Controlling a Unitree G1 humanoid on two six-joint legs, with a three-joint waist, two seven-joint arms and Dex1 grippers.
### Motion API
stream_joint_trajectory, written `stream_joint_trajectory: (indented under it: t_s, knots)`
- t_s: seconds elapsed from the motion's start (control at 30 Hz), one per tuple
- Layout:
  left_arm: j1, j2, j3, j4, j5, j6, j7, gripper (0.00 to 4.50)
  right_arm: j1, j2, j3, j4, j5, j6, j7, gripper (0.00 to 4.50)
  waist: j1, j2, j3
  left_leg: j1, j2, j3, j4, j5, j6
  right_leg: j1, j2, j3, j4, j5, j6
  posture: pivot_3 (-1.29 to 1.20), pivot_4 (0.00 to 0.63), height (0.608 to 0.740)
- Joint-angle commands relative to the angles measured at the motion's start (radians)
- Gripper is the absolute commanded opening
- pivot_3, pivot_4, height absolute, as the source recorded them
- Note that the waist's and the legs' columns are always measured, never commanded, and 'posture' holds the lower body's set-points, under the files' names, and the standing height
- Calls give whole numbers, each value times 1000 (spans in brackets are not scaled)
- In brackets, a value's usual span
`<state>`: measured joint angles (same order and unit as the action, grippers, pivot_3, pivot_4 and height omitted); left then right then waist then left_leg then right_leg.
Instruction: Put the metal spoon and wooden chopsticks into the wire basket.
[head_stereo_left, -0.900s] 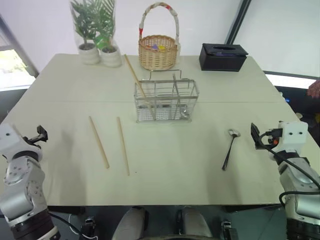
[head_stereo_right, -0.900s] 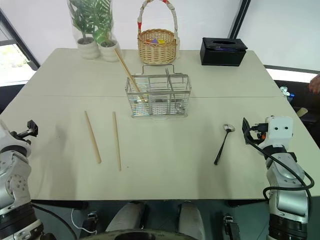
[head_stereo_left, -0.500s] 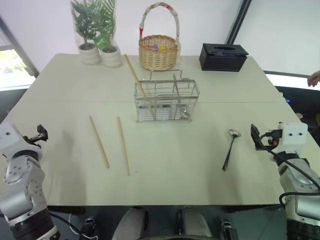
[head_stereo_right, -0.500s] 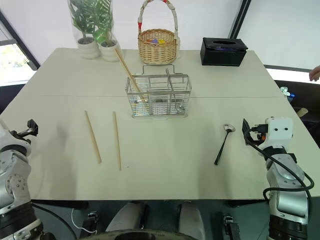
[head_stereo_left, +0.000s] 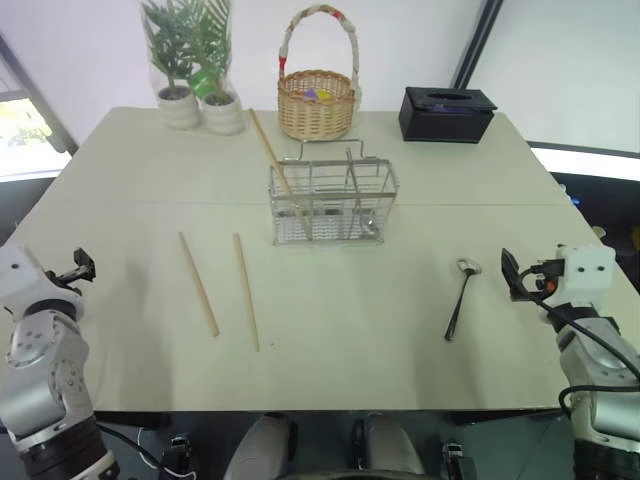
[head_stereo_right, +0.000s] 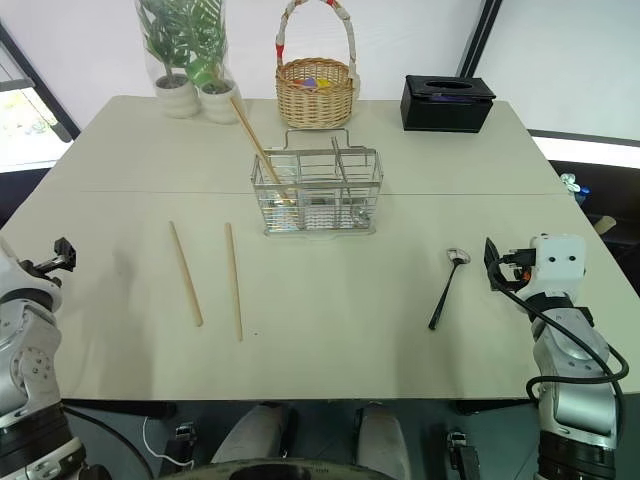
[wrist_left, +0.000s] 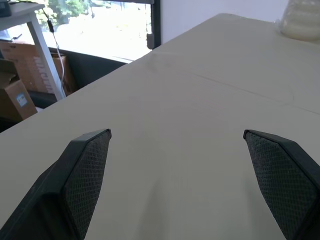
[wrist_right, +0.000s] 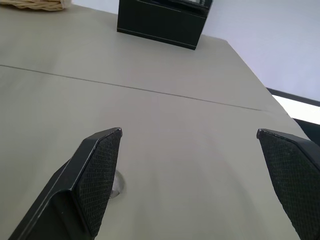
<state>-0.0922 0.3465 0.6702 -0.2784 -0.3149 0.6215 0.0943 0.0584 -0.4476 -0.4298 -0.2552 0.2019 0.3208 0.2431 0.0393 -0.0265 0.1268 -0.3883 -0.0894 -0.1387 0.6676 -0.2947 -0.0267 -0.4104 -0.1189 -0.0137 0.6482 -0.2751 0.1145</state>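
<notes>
The metal spoon (head_stereo_left: 461, 297) lies on the table (head_stereo_left: 360, 340) at the right, its bowl towards the wire basket (head_stereo_left: 333, 200). My right gripper (head_stereo_left: 512, 275) hovers open just right of the spoon; the spoon's bowl (wrist_right: 116, 184) peeks out beside one finger in the right wrist view. Two wooden chopsticks (head_stereo_left: 198, 283) (head_stereo_left: 246, 290) lie side by side left of centre. Another chopstick (head_stereo_left: 272, 155) leans in the wire basket's left compartment. My left gripper (head_stereo_left: 80, 268) stands open at the table's left edge, with its fingers (wrist_left: 90, 165) spread over bare tabletop.
Behind the wire basket stands a round wicker basket (head_stereo_left: 316, 100) with a tall handle. A black tissue box (head_stereo_left: 446, 113) is at the back right, two potted plants (head_stereo_left: 200, 105) at the back left. Cardboard boxes (wrist_left: 17, 95) stand on the floor beyond the table's left edge.
A person's hand that showed at the far right edge earlier is gone from view. Both arms and the table's things stay where they were.
</notes>
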Motion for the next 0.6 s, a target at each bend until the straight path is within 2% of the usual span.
stream_joint_trajectory:
  t_s: [0.03, 0.23, 0.33, 0.43, 0.6]
  knots:
    - [-6, 26, 1, -37, 4, -9, -5, 4500, -10, -12, -10, -52, 7, -5, 1, 4499, 0, 0, 0, 0, 0, 0, 0, 0, 0, 0, 0, 0, 0, 0, 0, 0, 150, 651]
    - [-12, 35, -16, -45, 7, -11, -13, 4500, -12, -9, -8, -50, 5, -3, -2, 4499, 1, 0, 0, 0, 0, 0, 0, 0, 0, 0, 0, 0, 0, 0, 0, 0, 150, 651]
    - [-33, 68, -32, -63, -37, 0, -75, 4500, -24, -17, 6, -60, 1, 20, -1, 4499, 0, 0, 0, 0, 0, 0, 0, 0, 0, 0, 0, 0, 0, 0, 0, 0, 150, 651]
    - [-45, 125, -61, -122, -138, 38, -207, 4500, -58, -26, 25, -74, 3, 77, -10, 4499, -1, 0, 0, 0, 0, 0, 0, 0, 0, 0, 0, 0, 0, 0, 0, 0, 150, 651]
    - [-5, 271, -73, -243, -400, 171, -480, 4500, -77, -26, 81, -145, -40, 190, -46, 4499, -2, 3, 0, -1, 0, 0, 0, 0, 0, -1, 0, 0, 0, 0, -1, 0, 150, 651]
